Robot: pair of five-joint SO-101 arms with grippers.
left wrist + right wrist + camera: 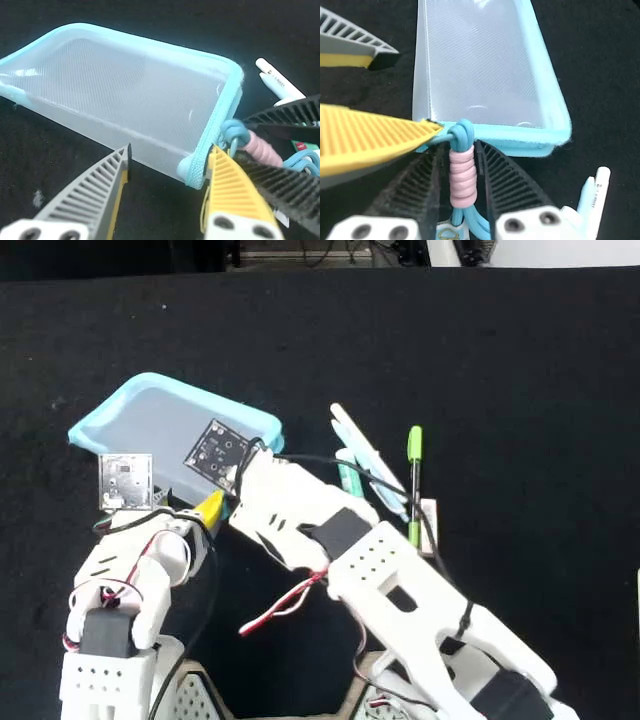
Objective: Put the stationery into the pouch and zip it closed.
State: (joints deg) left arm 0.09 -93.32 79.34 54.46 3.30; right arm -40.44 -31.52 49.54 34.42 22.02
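In the high view the right gripper [240, 472] has its jaws hidden under its own wrist camera board. Both arms cover the near corner of the translucent mesh pouch with light-blue trim [165, 420]. White pens [362, 450] and a green marker [414, 475] lie near the pouch on its right, partly under the right arm. A teal item among them is hard to make out.

The right gripper's black jaws are closed on the pink beaded zipper pull [462, 175] at the pouch corner, with a blue cord knot between the beads and the trim. The left gripper [171, 152] has its jaws partly open, straddling the same corner. Its yellow jaw touches the trim beside the pull; contact by the grey jaw is unclear.

The pouch's near corner is held up off the black table [500, 390], with open room behind it and to the right.
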